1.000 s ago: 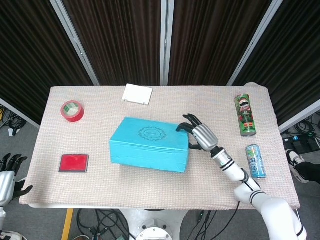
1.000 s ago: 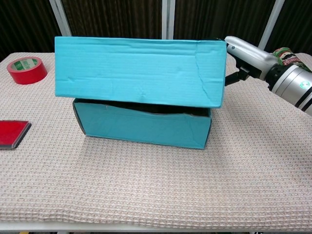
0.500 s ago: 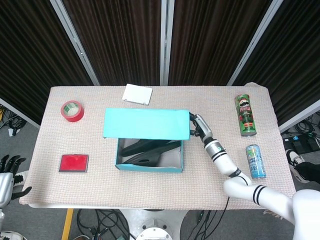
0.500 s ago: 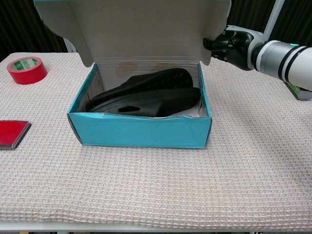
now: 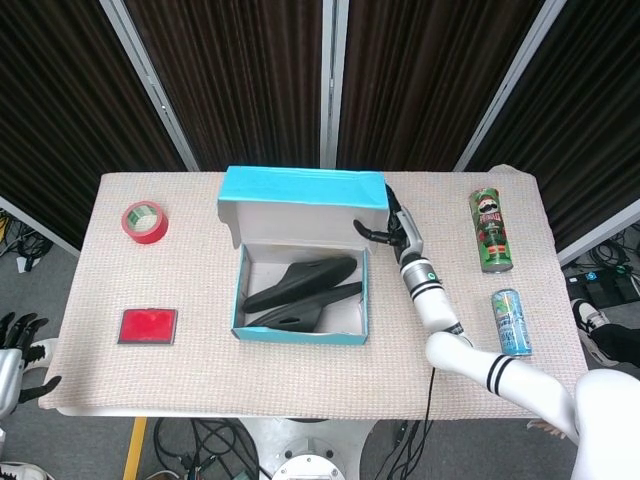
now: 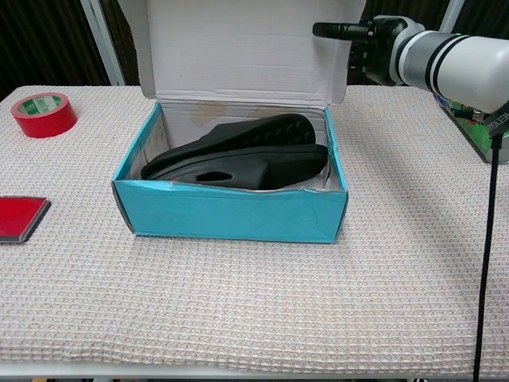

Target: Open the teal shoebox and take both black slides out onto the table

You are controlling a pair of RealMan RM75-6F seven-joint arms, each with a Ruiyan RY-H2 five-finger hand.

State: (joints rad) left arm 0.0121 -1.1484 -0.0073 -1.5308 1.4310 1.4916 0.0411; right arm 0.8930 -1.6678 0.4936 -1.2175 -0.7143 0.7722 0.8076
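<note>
The teal shoebox [image 5: 300,333] [image 6: 231,213] stands open mid-table, its lid [image 5: 303,197] [image 6: 246,48] tipped upright at the back. Two black slides [image 5: 300,293] [image 6: 238,155] lie inside, one stacked partly over the other. My right hand [image 5: 390,228] [image 6: 375,49] is at the lid's right end, its thumb [image 6: 334,30] stretched across the lid's inner face and its other fingers behind the lid; I see nothing gripped. My left hand [image 5: 15,345] hangs off the table's front left corner, fingers apart and empty, seen only in the head view.
A red tape roll [image 5: 145,221] [image 6: 44,113] sits at the back left and a flat red case [image 5: 148,326] [image 6: 20,216] at the front left. A white card [image 5: 274,188] lies behind the lid. A Pringles can [image 5: 490,230] and a blue drink can [image 5: 511,322] lie right.
The lid swung from barely lifted over the box to fully upright at the back, uncovering the slides. My right hand followed it up and back along its right end.
</note>
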